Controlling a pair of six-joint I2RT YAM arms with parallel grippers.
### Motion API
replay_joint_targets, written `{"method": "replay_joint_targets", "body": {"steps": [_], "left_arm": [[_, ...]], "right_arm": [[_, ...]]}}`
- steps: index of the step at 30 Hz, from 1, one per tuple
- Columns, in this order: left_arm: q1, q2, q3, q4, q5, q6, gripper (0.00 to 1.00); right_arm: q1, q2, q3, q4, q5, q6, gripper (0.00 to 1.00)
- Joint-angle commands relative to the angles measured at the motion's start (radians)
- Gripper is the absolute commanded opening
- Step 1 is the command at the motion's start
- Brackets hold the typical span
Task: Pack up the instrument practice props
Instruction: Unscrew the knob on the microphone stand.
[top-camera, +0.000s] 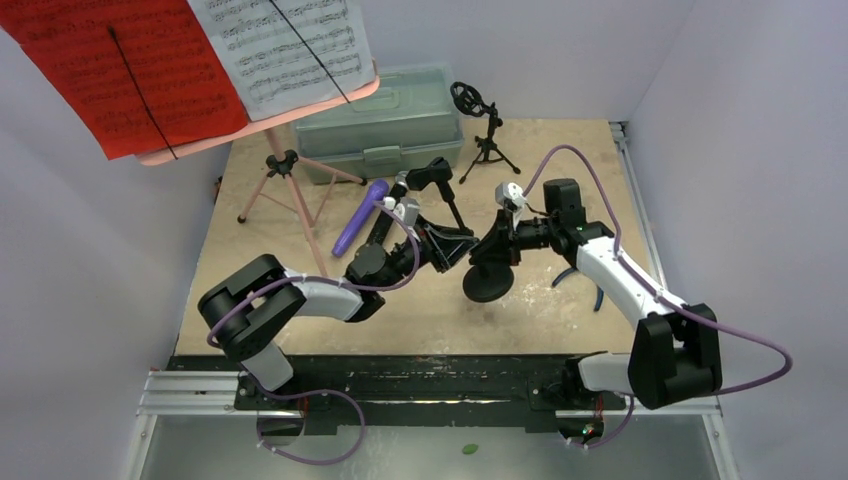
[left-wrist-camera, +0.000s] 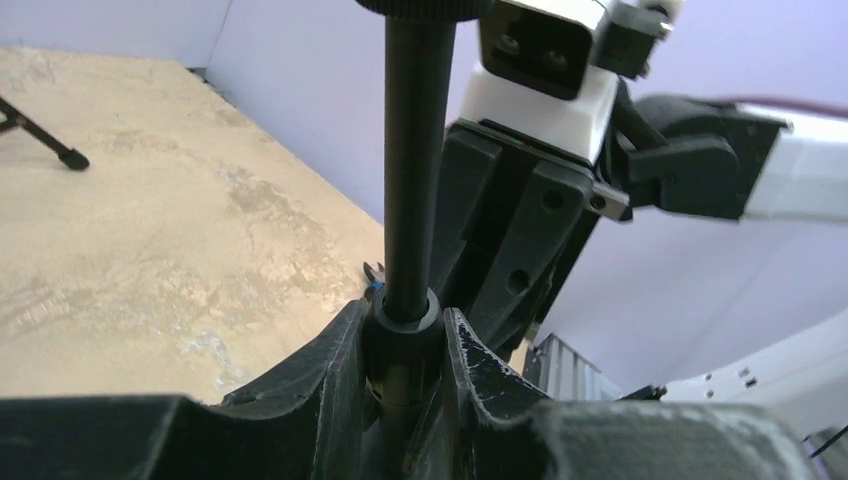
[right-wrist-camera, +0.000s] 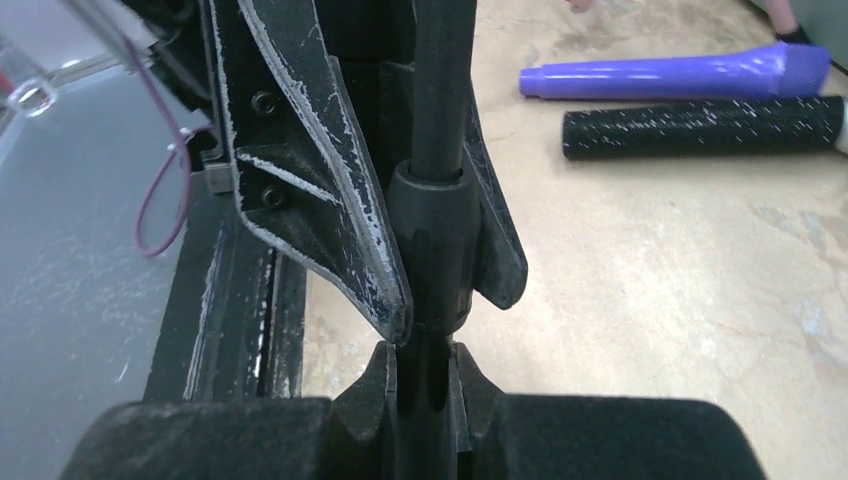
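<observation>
Top external view puts the black mic stand (top-camera: 490, 285) in the middle of the table (top-camera: 400, 310) between the two arms, with the purple microphone (top-camera: 360, 215) and pink tripod (top-camera: 285, 185) to its left. Left wrist view shows the left claw (left-wrist-camera: 405, 325) pinched tight on the collar of the stand's pole. Right wrist view shows the right claw (right-wrist-camera: 425, 378) closed on the same pole, just beside the other claw's fingers
</observation>
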Motion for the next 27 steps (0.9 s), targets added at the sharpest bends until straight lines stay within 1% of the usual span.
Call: {"method": "replay_joint_targets", "body": {"steps": [1, 2, 4, 5, 7, 8, 9, 10, 12, 14, 17, 20, 22, 24, 25, 27], "left_arm": [[-0.006, -0.036, 0.045, 0.005, -0.206, -0.301, 0.00], [-0.009, -0.043, 0.076, -0.106, -0.227, -0.342, 0.00], [-0.044, -0.073, 0.153, -0.369, -0.356, -0.423, 0.00], [-0.075, -0.088, 0.197, -0.503, -0.437, -0.448, 0.00], [-0.137, -0.107, 0.294, -0.776, -0.618, -0.513, 0.00], [-0.164, -0.108, 0.340, -0.880, -0.678, -0.544, 0.00], [-0.174, -0.105, 0.377, -0.986, -0.716, -0.582, 0.00], [-0.180, -0.102, 0.401, -1.033, -0.735, -0.609, 0.00], [-0.183, -0.103, 0.405, -1.033, -0.734, -0.615, 0.00], [-0.184, -0.109, 0.390, -0.999, -0.720, -0.604, 0.01], [-0.184, -0.132, 0.351, -0.913, -0.678, -0.515, 0.32], [-0.184, -0.191, 0.292, -0.842, -0.636, -0.391, 0.67], [-0.183, -0.242, 0.237, -0.810, -0.607, -0.291, 0.85], [-0.183, -0.295, 0.166, -0.738, -0.546, -0.165, 0.97], [-0.182, -0.322, 0.126, -0.687, -0.497, -0.096, 0.99], [-0.177, -0.366, 0.029, -0.534, -0.371, 0.026, 1.00]], "right_arm": [[-0.001, -0.098, -0.078, 0.296, 0.252, 0.223, 0.00], [0.000, -0.108, -0.084, 0.326, 0.323, 0.263, 0.00], [0.000, -0.115, -0.093, 0.358, 0.464, 0.300, 0.00], [-0.001, -0.117, -0.099, 0.372, 0.502, 0.312, 0.00], [0.000, -0.121, -0.109, 0.388, 0.552, 0.331, 0.00], [-0.001, -0.121, -0.111, 0.393, 0.561, 0.336, 0.00], [-0.001, -0.123, -0.112, 0.398, 0.561, 0.337, 0.00], [-0.002, -0.124, -0.113, 0.401, 0.558, 0.340, 0.00], [-0.003, -0.126, -0.114, 0.410, 0.531, 0.346, 0.00], [-0.011, -0.126, -0.118, 0.420, 0.481, 0.357, 0.00], [-0.038, -0.126, -0.124, 0.443, 0.357, 0.388, 0.00], [-0.061, -0.130, -0.139, 0.465, 0.273, 0.414, 0.00], [-0.061, -0.128, -0.147, 0.484, 0.219, 0.432, 0.00], [-0.061, -0.121, -0.151, 0.502, 0.165, 0.445, 0.00], [-0.061, -0.118, -0.152, 0.511, 0.137, 0.449, 0.00], [-0.061, -0.110, -0.156, 0.531, 0.054, 0.454, 0.00]]}}
